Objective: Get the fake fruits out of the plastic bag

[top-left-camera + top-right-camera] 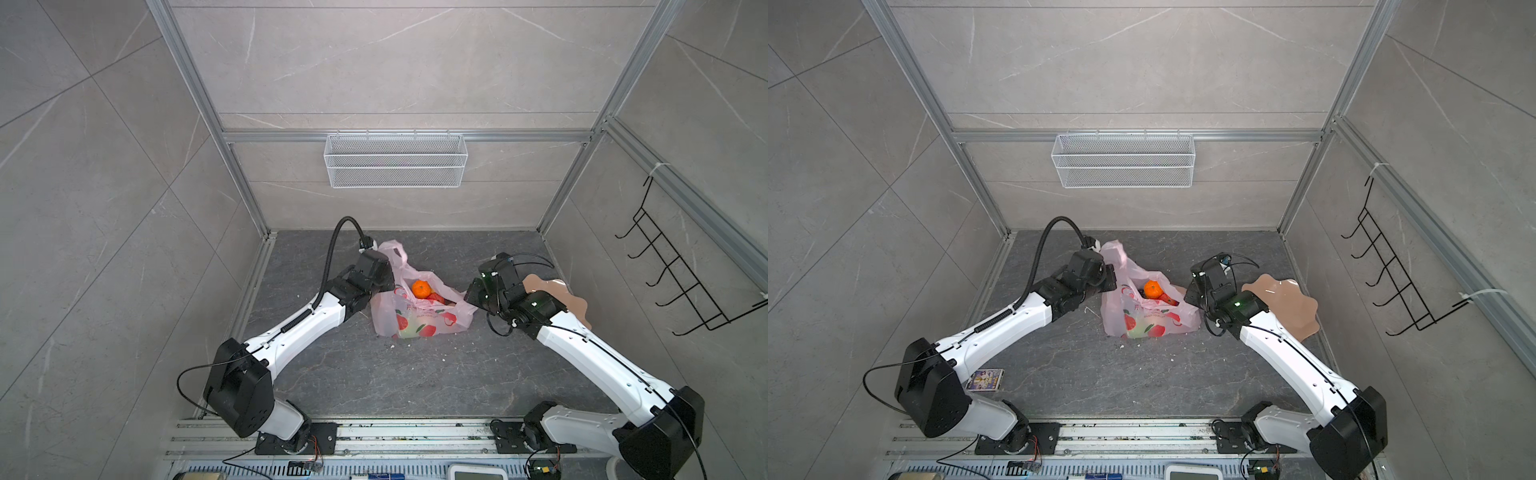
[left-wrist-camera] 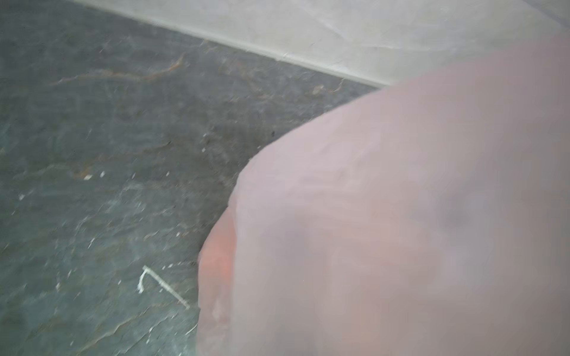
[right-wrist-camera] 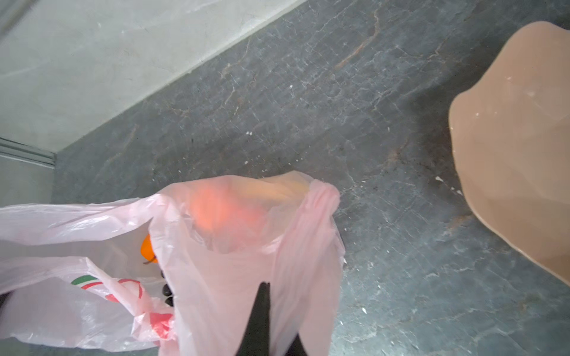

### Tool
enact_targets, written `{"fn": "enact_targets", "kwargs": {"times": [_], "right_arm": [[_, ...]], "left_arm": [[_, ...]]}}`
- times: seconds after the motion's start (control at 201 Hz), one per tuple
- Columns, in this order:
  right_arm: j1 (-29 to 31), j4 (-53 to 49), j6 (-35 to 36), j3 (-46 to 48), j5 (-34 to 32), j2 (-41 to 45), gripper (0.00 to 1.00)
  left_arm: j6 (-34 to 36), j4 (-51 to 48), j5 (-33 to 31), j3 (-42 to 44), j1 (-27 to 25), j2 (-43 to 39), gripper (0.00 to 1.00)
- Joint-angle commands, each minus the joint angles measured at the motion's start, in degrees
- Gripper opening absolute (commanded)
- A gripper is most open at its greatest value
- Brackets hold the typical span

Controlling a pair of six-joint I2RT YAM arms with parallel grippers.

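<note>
Lying on the dark grey, veined stone desk (image 1: 374, 374) at far left, beside the left arm's elbow: a small printed packet (image 1: 985, 380), seen in a top view only.

Next, left fingers (image 1: 1110, 279), mostly hidden under the wrist housing, ending at the left rim of the plastic bag (image 1: 419, 322). They are pressed together, but whether film is caught between them cannot be told. Left wrist view: blurred matte pink film across most of the lens, scuffed desk beside it.

Bag sits mid-desk between both arms. It is thin, crinkly, translucent pale pink, with red-and-green fruit prints and one loop handle standing up at the left. Mouth gapes upward.

Inside, in both top views: a round, dimpled orange (image 1: 421, 289) on top, a glossy red piece (image 1: 436, 298) touching it. Right wrist view adds dark rounded grapes (image 3: 166, 291) below the orange's edge, plus an orange glow and a pale yellow shape through the film.

Then right fingers (image 3: 262, 314): a black wedge, pressed together, pinching a fold of the bag's right side.

Just right of the bag, partly under the right arm: peach plate (image 1: 1283, 299), smooth, scalloped rim.
</note>
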State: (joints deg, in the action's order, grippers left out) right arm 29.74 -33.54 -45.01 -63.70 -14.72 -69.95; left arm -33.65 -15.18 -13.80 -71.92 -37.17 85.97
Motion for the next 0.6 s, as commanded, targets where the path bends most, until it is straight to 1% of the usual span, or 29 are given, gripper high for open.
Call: {"fn": "enact_targets", "kwargs": {"times": [0.0, 0.075, 0.139, 0.214, 0.339, 0.418, 0.473, 0.558, 0.593], "right_arm": [[-1.2, 2.6, 1.7, -4.7, 1.5, 0.5, 0.00], [-1.3, 3.7, 2.9, -5.0, 0.2, 2.2, 0.00], [-1.3, 6.2, 3.9, -3.2, 0.8, 4.0, 0.00], [-1.2, 9.6, 4.3, 1.3, 2.2, 6.2, 0.00], [-1.1, 12.3, 3.4, 8.8, 6.1, 7.9, 0.00], [-0.8, 14.4, 1.6, 14.2, 7.9, 8.6, 0.00], [0.0, 16.0, 0.8, 17.4, 8.0, 8.8, 0.00], [1.7, 16.4, 0.3, 19.8, 6.2, 8.1, 0.00], [2.6, 16.3, 0.4, 20.0, 5.1, 7.6, 0.00]], "left_arm": [[3.8, 5.9, 4.2, -5.7, 3.0, -0.4, 0.00], [4.6, 8.5, 3.1, -4.1, 3.3, -3.0, 0.00], [4.6, 11.5, 1.8, 0.4, 3.3, -6.2, 0.00], [3.3, 12.5, 0.4, 6.2, 3.7, -9.1, 0.00], [-2.8, 12.4, 0.9, 18.0, 5.2, -12.4, 0.00], [-8.1, 11.1, 2.9, 24.6, 7.2, -13.7, 0.00], [-9.7, 10.3, 5.2, 27.6, 8.4, -14.4, 0.00], [-9.9, 7.4, 6.2, 29.4, 8.6, -16.4, 0.11], [-9.6, 5.3, 5.8, 29.1, 8.6, -17.4, 0.18]]}}
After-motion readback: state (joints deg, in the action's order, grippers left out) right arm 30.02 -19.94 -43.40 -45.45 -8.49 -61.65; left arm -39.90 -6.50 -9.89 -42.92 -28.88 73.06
